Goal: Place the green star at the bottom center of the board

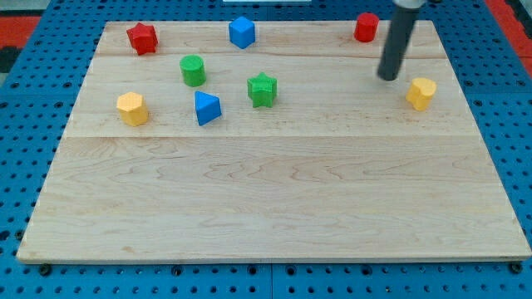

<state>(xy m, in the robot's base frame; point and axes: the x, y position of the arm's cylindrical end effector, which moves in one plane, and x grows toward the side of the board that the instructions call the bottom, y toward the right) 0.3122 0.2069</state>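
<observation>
Wood surface (274, 208) on blue pegboard; green star (262, 90) sits upper-centre.
No gripper, only my tip (388, 77), well to star's right. Risk: off-centre push spins star twd blue block (207, 108).

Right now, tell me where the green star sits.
The green star sits in the board's upper half, just left of centre, between the blue triangular block and my tip, far right.

This looks like a robotics lab bench. A pale wooden board (274, 199) lies flat on a blue perforated surface (33, 66) with regular rows of holes, the kind used for fixing test rigs. Small plain coloured blocks, such as a green star (262, 90) and a blue cube (242, 32), sit scattered like experiment props. A dark rod ends at my tip (388, 77).
</observation>
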